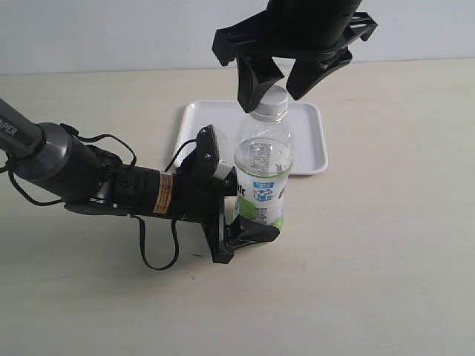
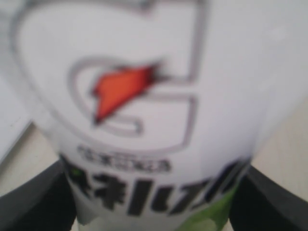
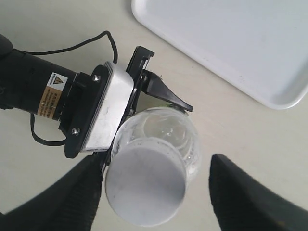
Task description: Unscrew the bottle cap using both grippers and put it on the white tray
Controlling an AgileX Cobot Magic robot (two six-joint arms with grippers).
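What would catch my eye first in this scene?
A clear bottle stands upright on the table. It is clamped low down by the left gripper, which reaches in sideways with loose black cables. The right gripper hangs above it, jaws open on either side of the white cap. Behind the bottle lies a white tray.
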